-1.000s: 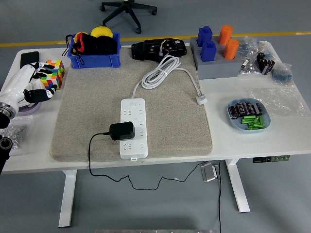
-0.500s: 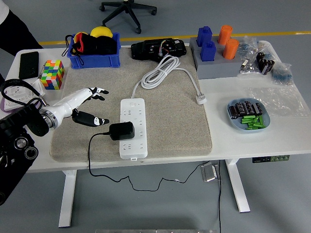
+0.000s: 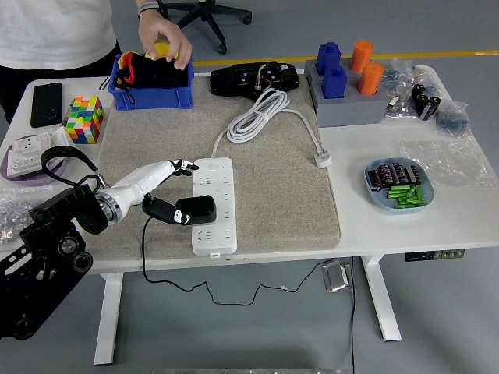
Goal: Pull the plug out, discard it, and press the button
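Note:
A black plug adapter [image 3: 196, 209] sits plugged into the white power strip [image 3: 212, 181] on the grey mat [image 3: 273, 187]. Its thin black cord [image 3: 144, 249] runs left off the mat and hangs down over the table's near edge. My left hand [image 3: 173, 191] reaches in from the left, fingers spread: the thumb touches the adapter's left side and the other fingers rest by the strip's left edge. It does not grip anything. The strip's button is too small to tell. My right arm is out of view.
A person at the far left side has a hand [image 3: 164, 37] in the blue bin [image 3: 150, 95]. A colourful cube [image 3: 85, 119], a phone [image 3: 47, 104], the strip's coiled white cable [image 3: 261, 113], a grey block holder [image 3: 348, 105] and a battery dish [image 3: 398, 187] lie around.
My left arm has swung in from the table's left edge to the adapter. A person has stepped up and put a hand into the blue bin.

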